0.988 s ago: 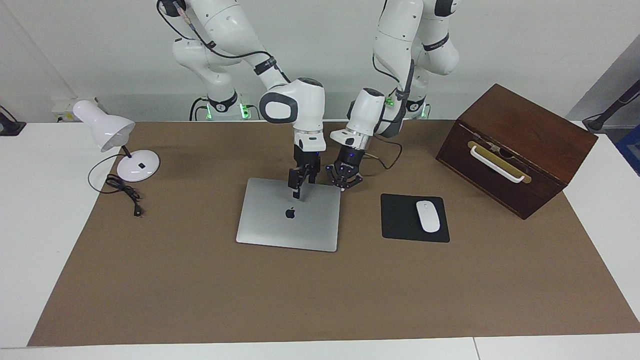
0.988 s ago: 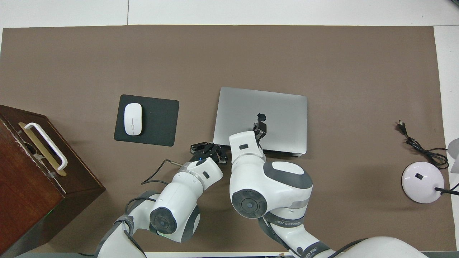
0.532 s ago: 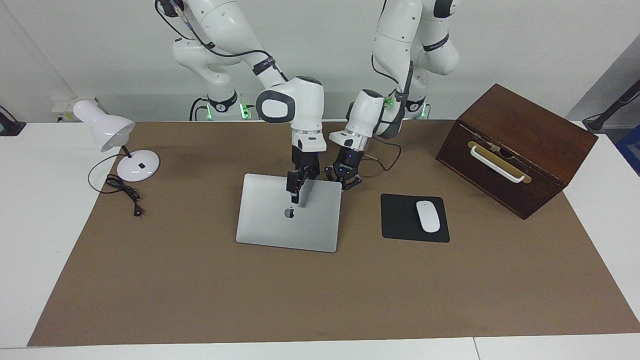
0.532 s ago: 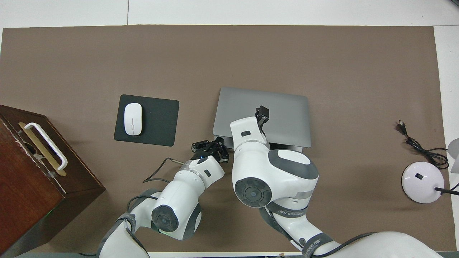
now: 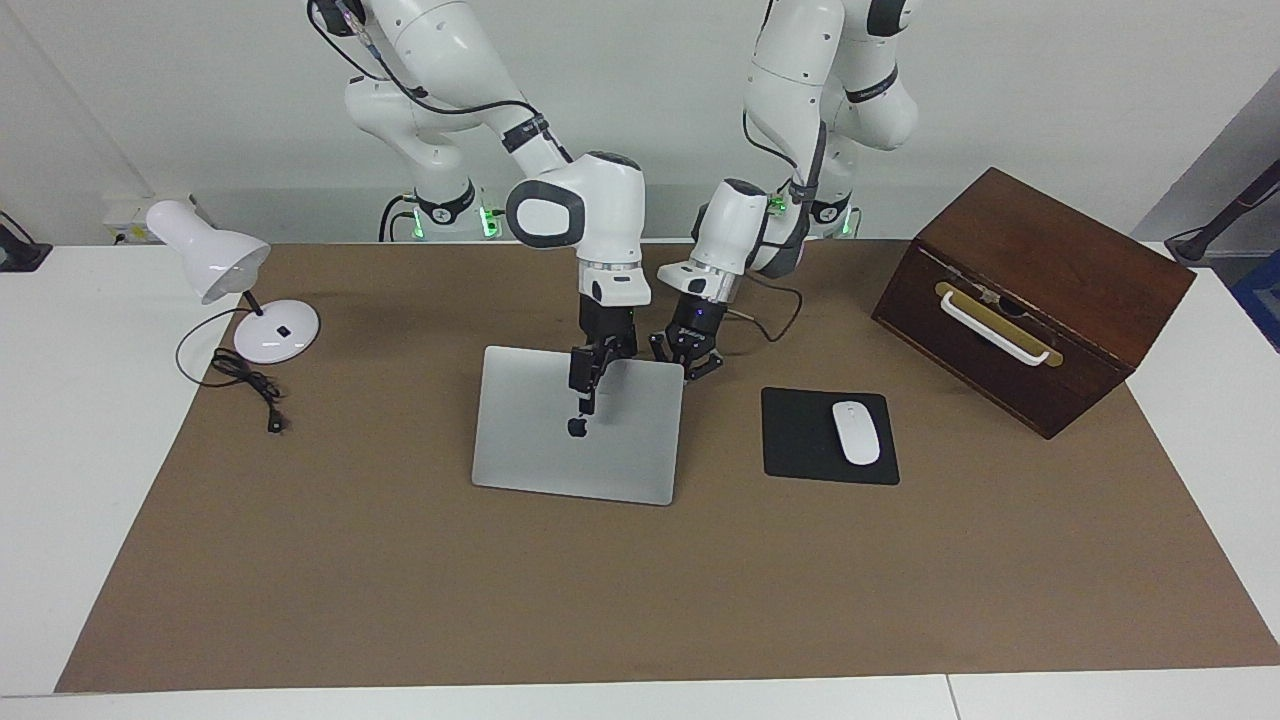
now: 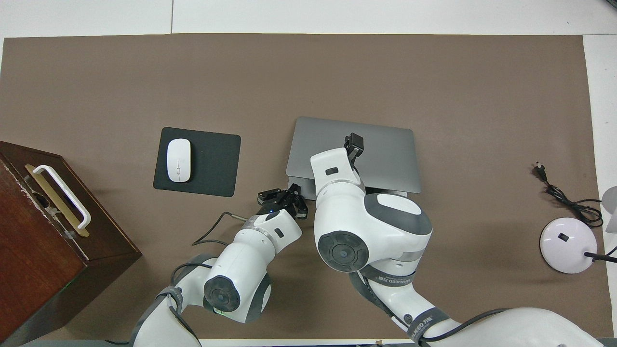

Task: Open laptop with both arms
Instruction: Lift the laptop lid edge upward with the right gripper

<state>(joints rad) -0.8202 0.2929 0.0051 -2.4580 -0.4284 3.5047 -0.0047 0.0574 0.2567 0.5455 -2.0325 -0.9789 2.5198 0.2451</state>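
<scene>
The silver-grey laptop (image 5: pixel 560 455) (image 6: pixel 385 154) lies in the middle of the brown mat. Its lid is tilted up a little along the edge nearer to the robots, and the base shows beneath that edge in the overhead view. My right gripper (image 5: pixel 584 398) (image 6: pixel 355 143) reaches over that raised edge and is open, with one finger over the lid near the apple logo. My left gripper (image 5: pixel 688 366) (image 6: pixel 282 196) is shut, and its tips are at the laptop's corner nearest the left arm's base. Whether they touch the base I cannot tell.
A black mouse pad (image 5: pixel 795 440) with a white mouse (image 5: pixel 856 432) lies beside the laptop toward the left arm's end. A dark wooden box (image 5: pixel 1030 290) with a white handle stands past it. A white desk lamp (image 5: pixel 240 290) and its cable (image 5: pixel 250 385) are at the right arm's end.
The right gripper has risen and moved farther over the lid, and the lid's edge nearer to the robots has lifted off the base. The left gripper has stayed at the corner.
</scene>
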